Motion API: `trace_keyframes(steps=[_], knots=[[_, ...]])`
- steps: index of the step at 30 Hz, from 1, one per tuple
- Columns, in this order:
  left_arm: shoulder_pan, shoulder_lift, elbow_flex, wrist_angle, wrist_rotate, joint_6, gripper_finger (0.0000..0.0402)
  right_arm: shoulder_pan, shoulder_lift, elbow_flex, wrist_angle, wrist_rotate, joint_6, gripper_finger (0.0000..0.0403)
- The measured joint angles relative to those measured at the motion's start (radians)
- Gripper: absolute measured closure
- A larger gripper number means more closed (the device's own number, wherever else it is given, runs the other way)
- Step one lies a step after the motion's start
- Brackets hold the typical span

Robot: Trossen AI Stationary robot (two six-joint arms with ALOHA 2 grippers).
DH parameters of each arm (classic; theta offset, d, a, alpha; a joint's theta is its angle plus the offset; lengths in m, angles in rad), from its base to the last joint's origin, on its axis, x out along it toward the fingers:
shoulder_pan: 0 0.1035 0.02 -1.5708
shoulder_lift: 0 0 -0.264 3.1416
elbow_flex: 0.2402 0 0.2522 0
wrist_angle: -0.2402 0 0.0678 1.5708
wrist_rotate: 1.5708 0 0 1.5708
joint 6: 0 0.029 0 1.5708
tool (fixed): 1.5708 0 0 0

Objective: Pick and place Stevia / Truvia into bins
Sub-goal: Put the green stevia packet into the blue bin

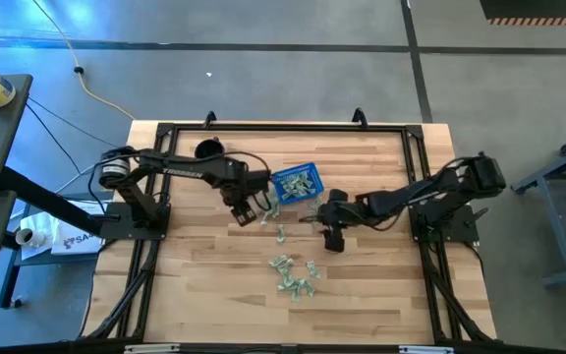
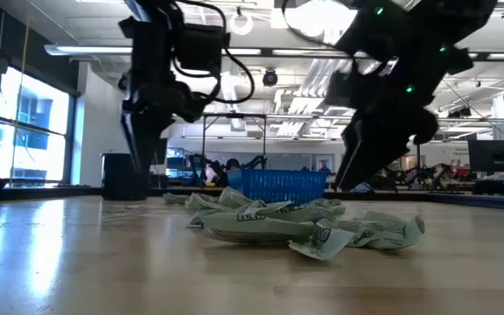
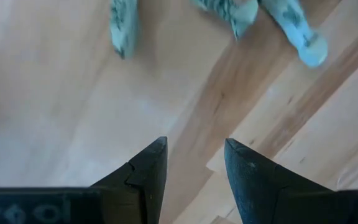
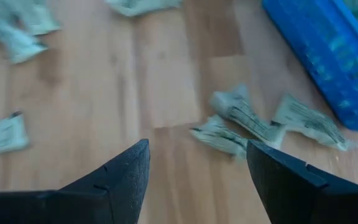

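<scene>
Pale green and white crumpled printed papers lie scattered on the wooden table: a heap (image 1: 295, 275) toward the near edge, a few (image 1: 275, 218) just near of the blue basket (image 1: 296, 184), and some inside it. In the low view the heap (image 2: 304, 223) lies in front of the basket (image 2: 278, 184). My left gripper (image 1: 245, 212) hovers left of the basket, open and empty (image 3: 194, 165), with papers (image 3: 123, 28) ahead of it. My right gripper (image 1: 330, 234) hovers right of the loose papers, open and empty (image 4: 197, 168), with papers (image 4: 241, 121) and the basket's wall (image 4: 328, 50) ahead.
A black round cup (image 1: 207, 150) stands near the table's far left, beyond the left arm. A black frame (image 1: 283, 126) runs along the table's edges. Bare wood (image 1: 204, 285) lies left of the paper heap toward the near edge.
</scene>
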Motion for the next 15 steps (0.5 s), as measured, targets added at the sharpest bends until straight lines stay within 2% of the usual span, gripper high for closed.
trace_keyframes(steps=[3, 8, 15], knots=[[-0.017, -0.035, -0.065, 0.042, 0.001, -0.04, 0.0208, -0.035, 0.024, 0.01, -0.004, -0.015, 0.016, 0.0146], [-0.018, -0.068, -0.151, 0.12, 0.001, -0.084, 0.0208, -0.063, 0.054, 0.017, -0.003, -0.115, -0.051, 0.0152], [-0.018, -0.071, -0.186, 0.142, -0.002, -0.085, 0.0208, -0.085, 0.09, 0.017, 0.001, -0.172, -0.072, 0.0178]])
